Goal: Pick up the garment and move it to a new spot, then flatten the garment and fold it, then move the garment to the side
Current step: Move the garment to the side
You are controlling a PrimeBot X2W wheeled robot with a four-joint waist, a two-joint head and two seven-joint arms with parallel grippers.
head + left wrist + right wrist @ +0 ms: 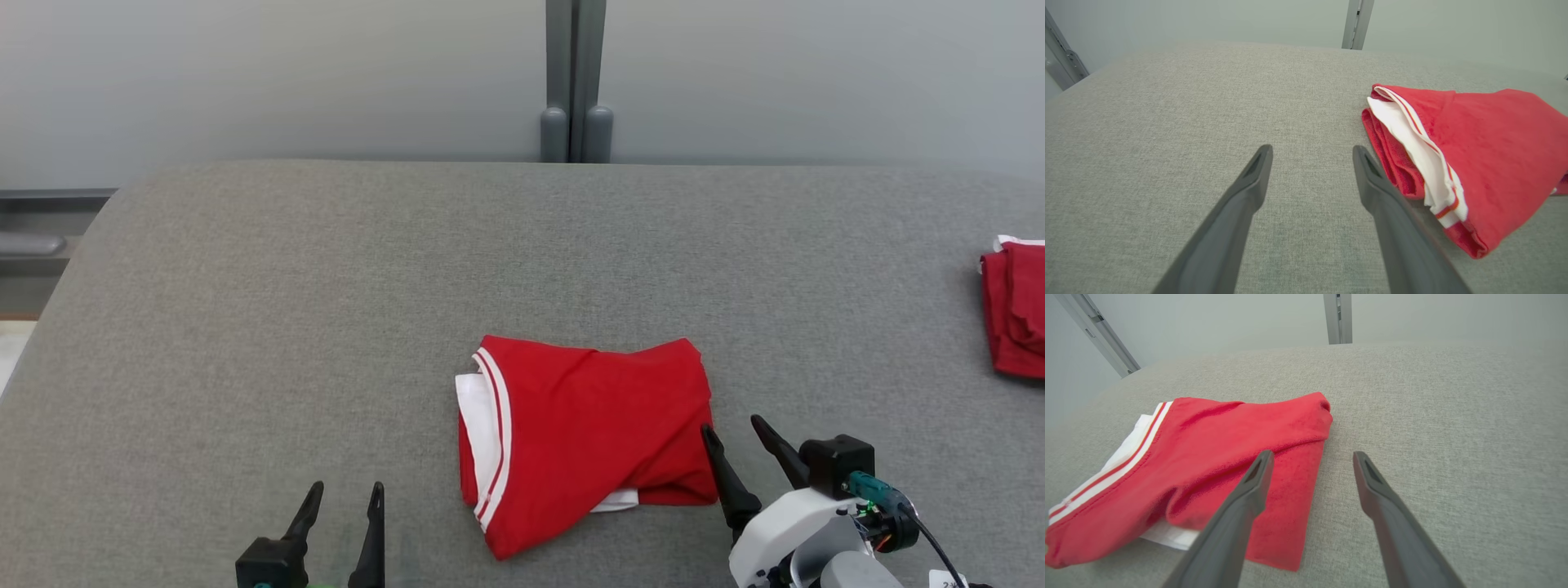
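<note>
A folded red garment (pixel 588 441) with white trim lies on the grey padded table (pixel 326 310), near the front middle. The left wrist view has the garment (pixel 1486 163) at its right, the right wrist view has the garment (pixel 1216 457) at its left. My left gripper (pixel 341 492) hovers open to the left of it, well apart, fingers (pixel 1249 192) over bare table. My right gripper (pixel 733 431) stands open at the garment's right edge, one finger (pixel 1253 486) over the cloth, the other over the table. Nothing is held.
Another red piece of cloth (pixel 1016 306) lies at the table's far right edge. A grey wall with a vertical post (pixel 575 82) stands behind the table. The table's left edge curves down toward a rail (pixel 33 243).
</note>
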